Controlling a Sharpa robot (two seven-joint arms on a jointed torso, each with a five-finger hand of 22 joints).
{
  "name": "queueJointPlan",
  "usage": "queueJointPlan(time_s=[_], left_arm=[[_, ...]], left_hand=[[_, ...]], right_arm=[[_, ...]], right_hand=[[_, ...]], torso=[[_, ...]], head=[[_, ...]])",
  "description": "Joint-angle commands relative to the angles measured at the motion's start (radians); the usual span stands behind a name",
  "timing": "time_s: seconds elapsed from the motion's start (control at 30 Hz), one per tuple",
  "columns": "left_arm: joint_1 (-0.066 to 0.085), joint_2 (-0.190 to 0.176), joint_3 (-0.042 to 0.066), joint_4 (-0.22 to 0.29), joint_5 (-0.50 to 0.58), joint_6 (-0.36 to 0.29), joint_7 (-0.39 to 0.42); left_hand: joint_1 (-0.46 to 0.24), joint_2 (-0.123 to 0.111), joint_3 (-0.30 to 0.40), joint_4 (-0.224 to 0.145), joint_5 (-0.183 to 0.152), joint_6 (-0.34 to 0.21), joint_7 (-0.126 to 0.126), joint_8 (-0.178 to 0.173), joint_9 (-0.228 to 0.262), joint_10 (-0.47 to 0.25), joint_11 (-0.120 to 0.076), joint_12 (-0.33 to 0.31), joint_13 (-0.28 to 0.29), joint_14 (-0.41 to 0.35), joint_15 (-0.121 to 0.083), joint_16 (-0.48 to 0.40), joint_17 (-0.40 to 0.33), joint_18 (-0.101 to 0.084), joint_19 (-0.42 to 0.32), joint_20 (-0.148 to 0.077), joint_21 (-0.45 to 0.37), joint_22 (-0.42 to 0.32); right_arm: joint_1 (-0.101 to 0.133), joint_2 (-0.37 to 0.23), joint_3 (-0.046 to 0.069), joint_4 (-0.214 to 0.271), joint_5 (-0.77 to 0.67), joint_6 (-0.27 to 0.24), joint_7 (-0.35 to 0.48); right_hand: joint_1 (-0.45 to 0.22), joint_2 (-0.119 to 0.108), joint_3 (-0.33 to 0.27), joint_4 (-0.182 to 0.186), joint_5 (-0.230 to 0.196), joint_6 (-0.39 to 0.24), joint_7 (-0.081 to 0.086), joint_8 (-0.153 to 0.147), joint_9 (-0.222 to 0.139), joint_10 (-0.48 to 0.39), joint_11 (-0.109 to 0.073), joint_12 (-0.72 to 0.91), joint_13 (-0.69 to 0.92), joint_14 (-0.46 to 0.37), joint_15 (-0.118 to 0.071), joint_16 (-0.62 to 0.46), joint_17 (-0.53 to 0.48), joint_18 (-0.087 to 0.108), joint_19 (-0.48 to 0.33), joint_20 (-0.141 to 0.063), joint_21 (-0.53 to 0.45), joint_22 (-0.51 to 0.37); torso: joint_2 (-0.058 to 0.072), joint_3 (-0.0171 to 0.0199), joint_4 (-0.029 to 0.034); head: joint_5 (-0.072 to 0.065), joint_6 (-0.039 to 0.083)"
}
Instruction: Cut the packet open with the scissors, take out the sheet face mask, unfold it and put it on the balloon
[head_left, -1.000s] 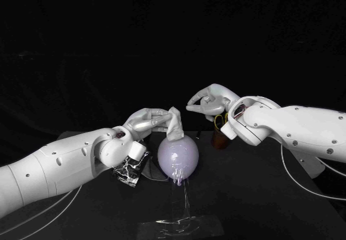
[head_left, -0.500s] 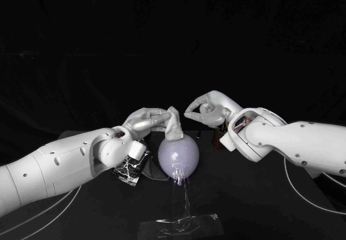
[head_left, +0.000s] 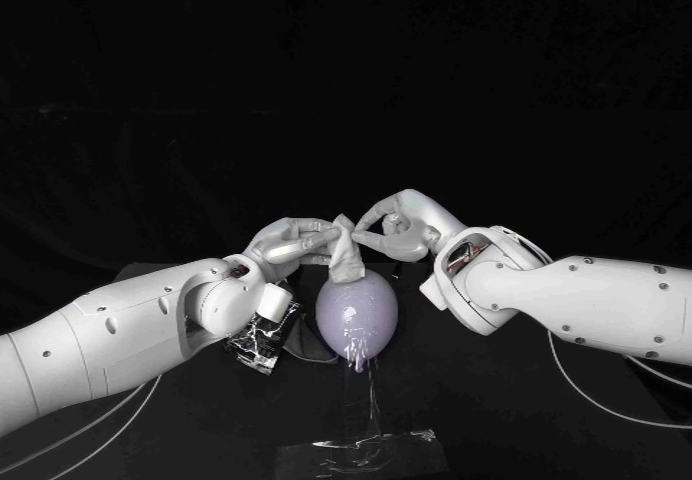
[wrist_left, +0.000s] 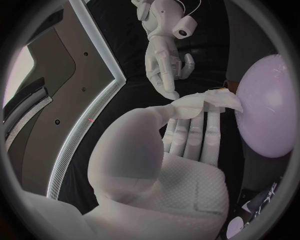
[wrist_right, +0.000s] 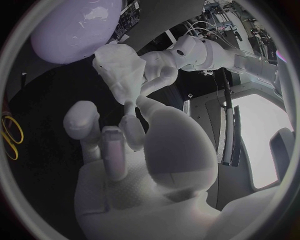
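Left hand (head_left: 296, 242) pinches mask (head_left: 346, 258) over balloon (head_left: 358, 315); right hand (head_left: 404, 225) at its top, fingers curled, hold unclear.

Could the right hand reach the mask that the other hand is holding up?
Probably yes: the right hand is close beside the mask, which the left hand holds above the balloon, and nothing stands between them.
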Motion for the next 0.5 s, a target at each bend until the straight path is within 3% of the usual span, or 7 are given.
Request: queueJointPlan(time_s=[0.03,0.5], left_arm=[[0.001,0.001,0.001,0.005,0.011,-0.004,0.006],[0.001,0.003,0.001,0.009,0.012,-0.003,0.007]], left_hand=[[0.005,-0.006,0.0,-0.006,0.003,0.01,-0.002,0.003,0.0,0.006,-0.002,-0.005,0.0,0.004,0.001,0.004,0.002,0.012,0.005,-0.001,0.006,0.001],[0.011,-0.014,-0.002,-0.019,0.003,0.017,-0.005,0.003,0.0,0.011,-0.004,-0.005,0.0,0.006,-0.001,0.006,0.006,0.013,0.007,-0.004,0.01,0.003]], right_arm=[[-0.002,0.014,0.0,-0.01,-0.051,-0.029,-0.041],[-0.013,0.058,0.0,-0.036,-0.091,-0.004,-0.072]], right_hand=[[-0.007,-0.015,-0.011,0.004,-0.004,0.001,0.004,-0.007,-0.003,-0.002,0.002,-0.011,-0.005,0.105,-0.004,0.003,0.261,-0.004,-0.001,-0.001,-0.012,0.058],[-0.034,-0.038,-0.045,0.04,-0.043,-0.004,0.012,-0.017,-0.009,-0.018,0.01,-0.034,-0.021,0.101,0.003,-0.006,0.246,0.001,-0.016,0.005,-0.054,0.048]], torso=[[0.0,-0.0002,-0.0002],[0.0,0.0001,-0.0007]], head=[[0.001,-0.001],[0.002,-0.006]])
